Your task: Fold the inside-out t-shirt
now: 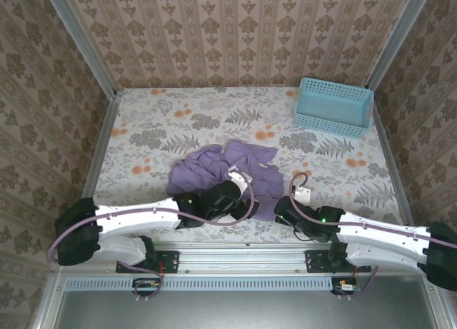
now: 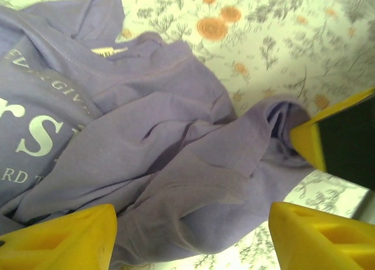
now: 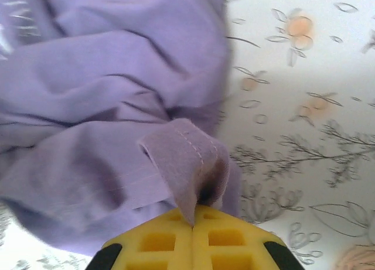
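Right fingers [image 3: 153, 242]: shut tight on a stitched hem [image 3: 186, 148] of the shirt [image 1: 214, 168], and a small loop of cloth stands up from the tips. The pinch seems meant to anchor one edge so it can be drawn out.
Left fingers [image 2: 58, 241]: apart, one on each side of rumpled cloth and clamping nothing. They look poised to take a second hold.
Shirt: a crumpled heap at the near middle of the desk [image 1: 343, 173], between the two arms. White lettering [image 2: 35, 135] shows on one face.
Stage: early, by the look of it, since the heap needs spreading flat before any fold.
Basket [image 1: 334, 106]: at the far right corner, well apart from the shirt and idle in this step.
Risk: the pinch is narrow, so a pull may slip off or drag the whole heap.
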### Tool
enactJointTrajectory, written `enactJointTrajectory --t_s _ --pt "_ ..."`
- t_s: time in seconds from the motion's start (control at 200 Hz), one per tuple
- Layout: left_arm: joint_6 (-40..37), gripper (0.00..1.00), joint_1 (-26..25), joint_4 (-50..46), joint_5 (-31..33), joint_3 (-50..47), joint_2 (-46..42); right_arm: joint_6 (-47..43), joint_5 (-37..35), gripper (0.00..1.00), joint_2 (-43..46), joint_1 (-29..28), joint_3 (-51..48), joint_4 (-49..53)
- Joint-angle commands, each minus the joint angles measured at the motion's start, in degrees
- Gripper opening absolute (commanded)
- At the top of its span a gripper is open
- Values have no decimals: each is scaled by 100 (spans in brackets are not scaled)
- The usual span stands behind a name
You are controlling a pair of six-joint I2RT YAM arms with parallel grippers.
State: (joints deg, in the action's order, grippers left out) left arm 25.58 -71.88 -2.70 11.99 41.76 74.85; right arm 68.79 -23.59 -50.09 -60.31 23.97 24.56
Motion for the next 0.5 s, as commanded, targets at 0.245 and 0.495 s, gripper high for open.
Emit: enactJointTrajectory --t_s 0.245,0.495 --pt "-470 74 -37 211 -334 549 1248 -399 -347 0 568 -371 -153 -212" --pt "-437 76 -29 59 -343 864 1859 -374 -505 0 753 -420 -148 -83"
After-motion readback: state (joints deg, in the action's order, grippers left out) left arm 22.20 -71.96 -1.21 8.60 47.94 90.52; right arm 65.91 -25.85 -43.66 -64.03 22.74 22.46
